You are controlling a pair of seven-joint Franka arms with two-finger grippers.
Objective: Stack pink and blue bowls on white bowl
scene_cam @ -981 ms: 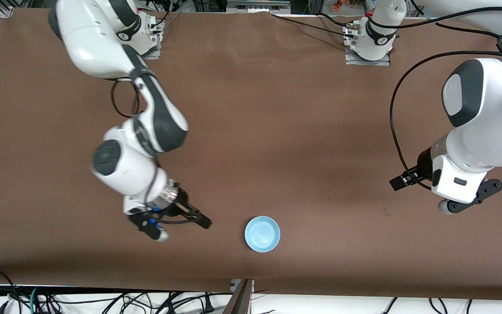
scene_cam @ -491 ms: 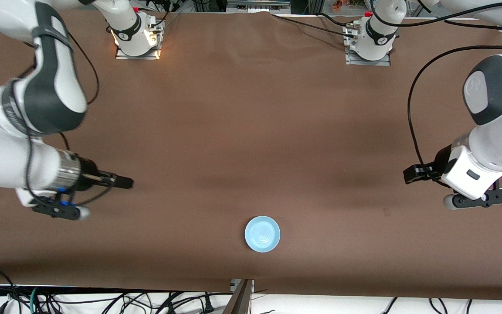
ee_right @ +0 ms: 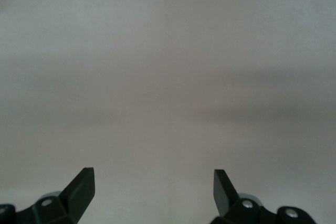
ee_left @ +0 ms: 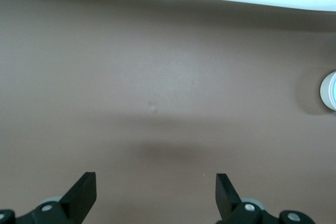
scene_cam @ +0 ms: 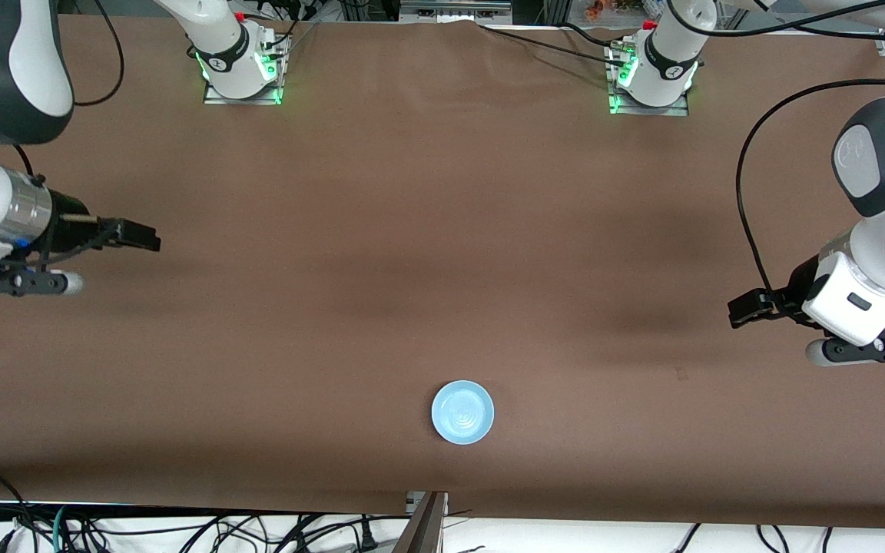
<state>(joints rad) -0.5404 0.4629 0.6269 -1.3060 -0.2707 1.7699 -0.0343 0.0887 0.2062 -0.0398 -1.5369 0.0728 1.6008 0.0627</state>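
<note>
The light blue bowl point(scene_cam: 462, 412) sits on the brown table near the front edge, midway along it. Its pale edge also shows in the left wrist view point(ee_left: 329, 90). No pink bowl and no white bowl shows; they are hidden or out of view. My right gripper point(scene_cam: 137, 234) is open and empty over bare table at the right arm's end, well away from the bowl; its wrist view point(ee_right: 154, 178) shows only table. My left gripper point(scene_cam: 746, 309) is open and empty over bare table at the left arm's end point(ee_left: 156, 182).
The brown table cover point(scene_cam: 442, 230) is bare apart from the bowl. The two arm bases point(scene_cam: 239, 61) point(scene_cam: 654, 65) stand at the table's back edge with green lights on. Cables hang below the table's front edge point(scene_cam: 181, 530).
My right arm has swung away from beside the blue bowl to its own end of the table. My left gripper has drifted slightly outward. The base lights have turned green. The bowl has not moved.
</note>
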